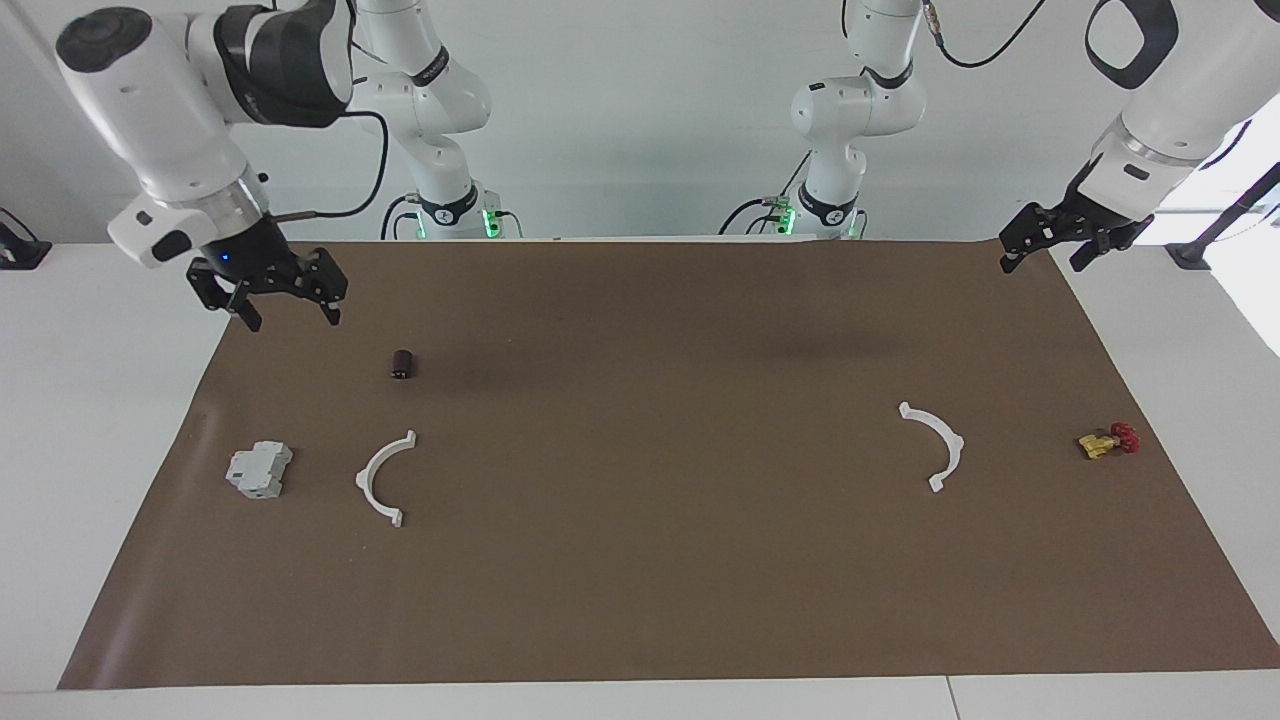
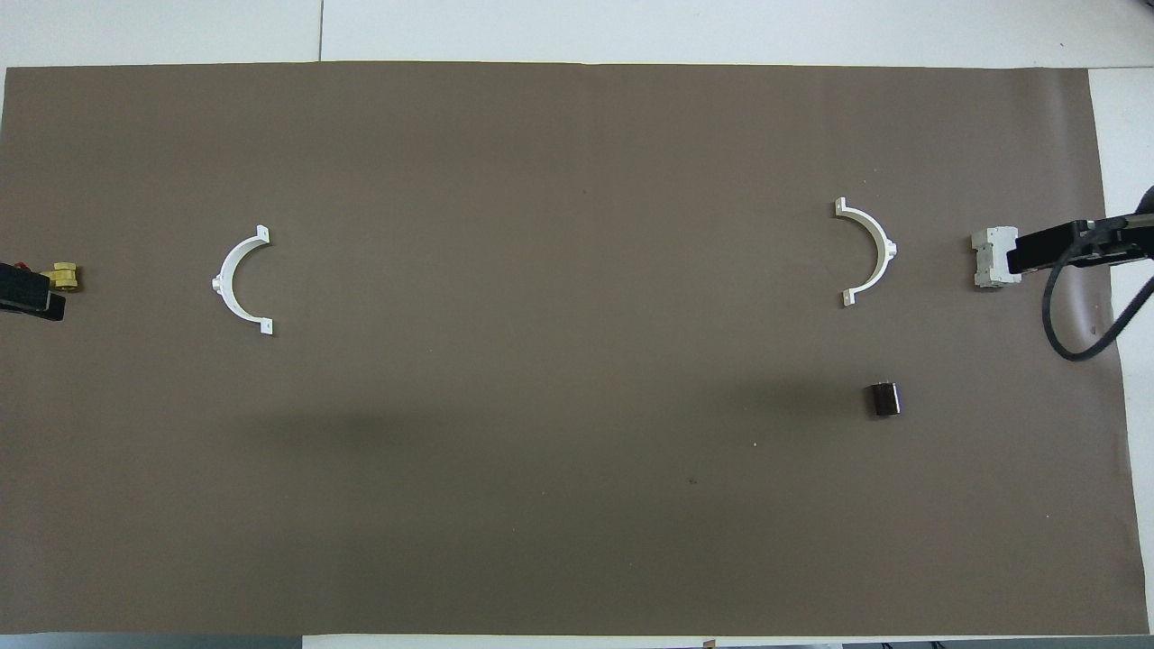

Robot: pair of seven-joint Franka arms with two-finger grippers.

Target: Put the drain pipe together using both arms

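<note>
With the right gripper (image 1: 285, 300) and left gripper (image 1: 1050, 250) both raised, spread and empty at the mat's ends, the two half-ring arcs (image 1: 385, 478) (image 1: 935, 445) lie flat and well apart, so a careless pinch could skid either thin arc, misaligning the tabs.

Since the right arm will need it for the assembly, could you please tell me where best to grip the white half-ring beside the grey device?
Probably from straight above, at mid-arc of the white half-ring, beside its middle tab. It lies flat on the brown mat, so the open right claw can straddle the thin band, one finger inside the curve and one outside. The grey device stands apart, leaving room.
</note>
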